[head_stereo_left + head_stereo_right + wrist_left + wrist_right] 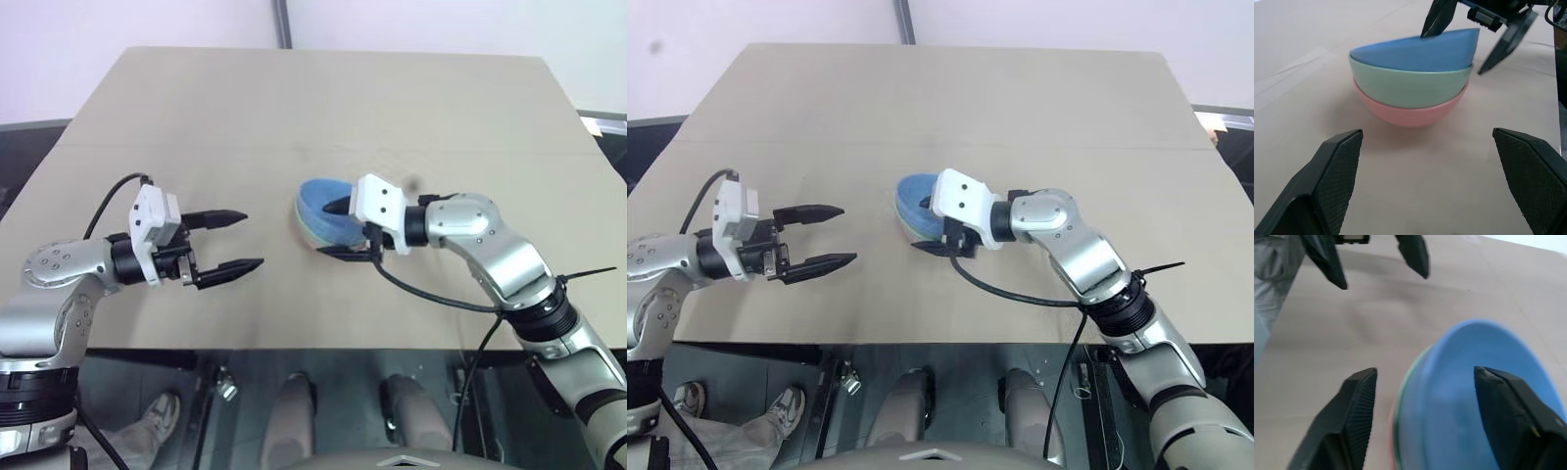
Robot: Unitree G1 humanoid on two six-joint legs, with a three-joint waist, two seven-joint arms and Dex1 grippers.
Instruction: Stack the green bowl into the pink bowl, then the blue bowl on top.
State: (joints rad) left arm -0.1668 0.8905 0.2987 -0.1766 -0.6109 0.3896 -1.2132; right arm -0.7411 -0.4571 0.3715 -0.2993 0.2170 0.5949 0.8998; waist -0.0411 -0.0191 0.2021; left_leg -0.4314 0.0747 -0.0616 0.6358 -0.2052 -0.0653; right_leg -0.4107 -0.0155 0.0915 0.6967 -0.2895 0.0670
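- I counted three bowls in all, nested in a single stack.
- One was the blue bowl (1415, 51), on top.
- One was the green bowl (1410, 85), in the middle.
- One was the pink bowl (1408, 112), at the bottom.
- I saw one table (323, 98) under them.
- I had two grippers in sight: the left gripper (240, 240) and the right gripper (331, 230).

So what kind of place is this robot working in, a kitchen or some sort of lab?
Most likely a lab or test room, not a kitchen: a plain bare tan table against blank pale walls, just three plastic bowls stacked on it, the blue bowl on top, and a person's shoe on the floor by the table.
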